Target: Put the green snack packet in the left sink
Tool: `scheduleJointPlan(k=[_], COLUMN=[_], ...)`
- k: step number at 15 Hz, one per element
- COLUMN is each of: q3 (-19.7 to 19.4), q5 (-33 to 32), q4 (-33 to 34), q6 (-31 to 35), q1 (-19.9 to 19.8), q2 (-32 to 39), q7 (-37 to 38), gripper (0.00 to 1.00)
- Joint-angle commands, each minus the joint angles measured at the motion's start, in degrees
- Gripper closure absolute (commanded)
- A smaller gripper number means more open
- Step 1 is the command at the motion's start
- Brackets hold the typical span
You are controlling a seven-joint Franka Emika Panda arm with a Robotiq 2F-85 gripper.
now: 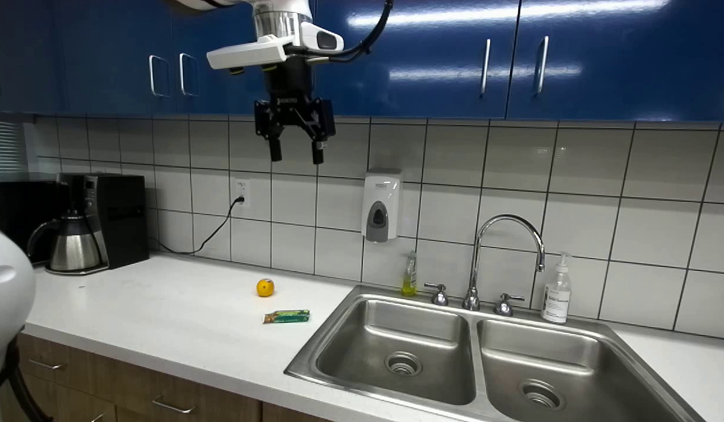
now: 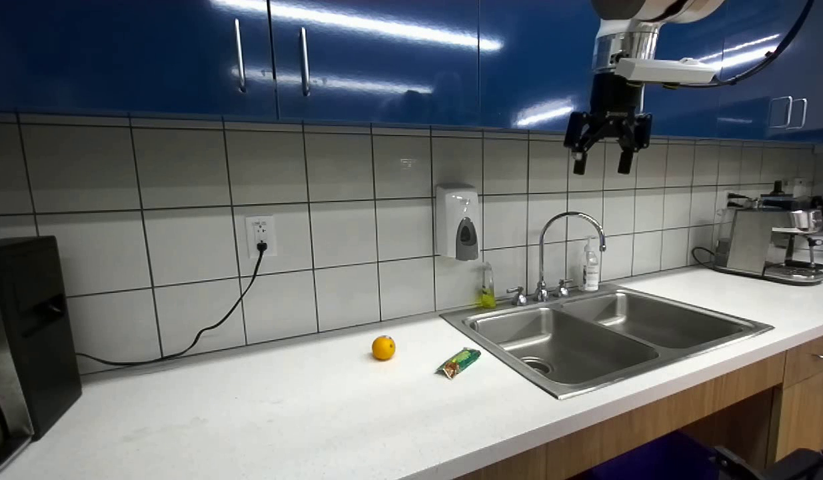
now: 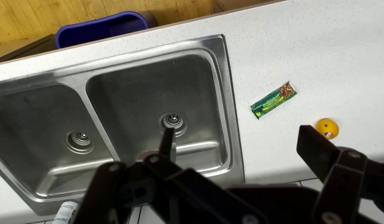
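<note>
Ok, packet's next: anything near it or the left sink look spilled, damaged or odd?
Nothing stands out: the green snack packet lies on the counter with no visible tear, the orange fruit rests nearby, and no spill shows there or in the left sink.

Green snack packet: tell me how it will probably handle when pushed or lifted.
The green snack packet lies flat, so it would likely slide rather than roll. Its straight edges hint at fairly stiff contents. Being small and slim, it is probably light.
</note>
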Motion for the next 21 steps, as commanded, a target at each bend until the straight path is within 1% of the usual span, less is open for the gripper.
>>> scheduleJointPlan(k=[1, 7, 10, 14, 21], q3=[0.14, 1.60, 2.93, 4.53, 7.86], q5=[0.11, 1.37, 2.10, 2.84, 1.11], q4=[0.13, -3.41, -5.35, -6.57, -7.21], q6=[-0.11, 2.80, 5.81, 10.59, 21.90], q1=[-0.19, 2.06, 3.60, 5.06, 6.31], q2=[0.06, 2.96, 5.95, 11.06, 21.46], q7=[-0.10, 0.18, 0.58, 1.05, 3.79], gripper=[0.00, 0.00, 0.00, 0.00, 0.00])
